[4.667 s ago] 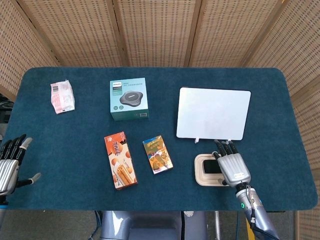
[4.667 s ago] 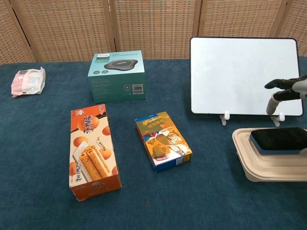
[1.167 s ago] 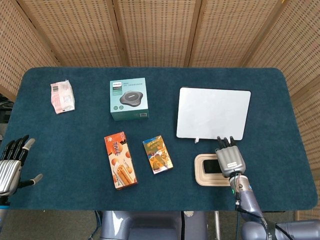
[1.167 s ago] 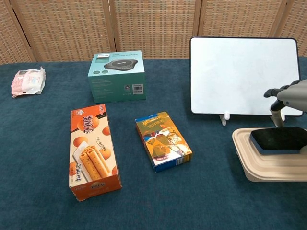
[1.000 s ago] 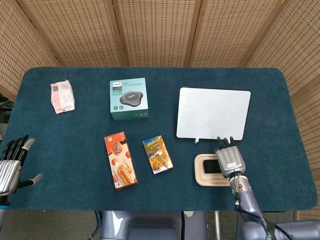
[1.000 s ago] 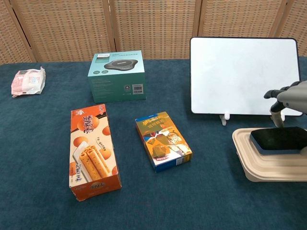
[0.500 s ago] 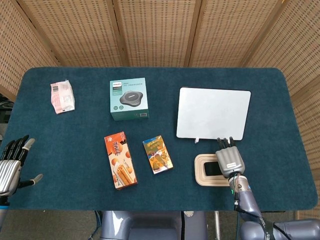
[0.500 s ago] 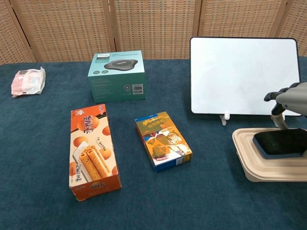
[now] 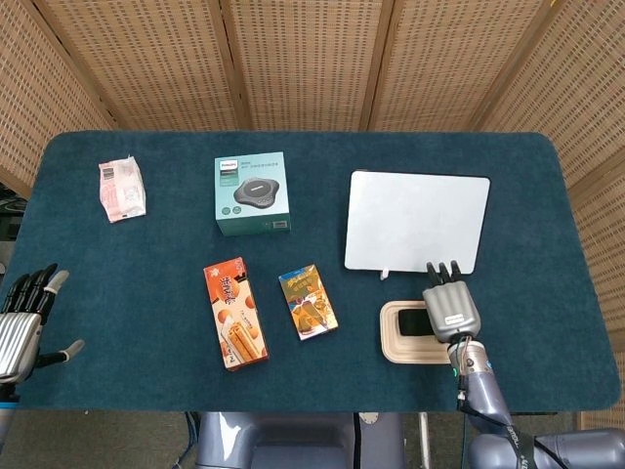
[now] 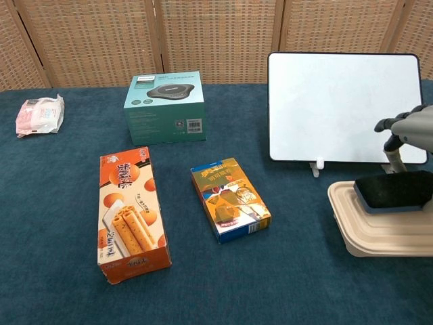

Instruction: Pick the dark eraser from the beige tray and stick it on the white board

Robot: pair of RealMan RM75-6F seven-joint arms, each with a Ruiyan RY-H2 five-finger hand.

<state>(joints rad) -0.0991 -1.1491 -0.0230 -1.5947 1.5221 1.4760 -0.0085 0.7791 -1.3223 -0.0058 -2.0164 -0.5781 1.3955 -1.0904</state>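
We judge the pick step to be in hand: the right hand point(image 9: 450, 309) grasps the dark eraser point(image 10: 394, 190), which appears raised just clear of the beige tray point(image 10: 369, 230), though the chest view crops the grip. The next move calls for carrying it up and forward, flat face toward the white board point(image 10: 342, 105). The right hand sits palm-down over the tray; the left hand point(image 9: 21, 322) rests at the table edge, fingers spread and empty.
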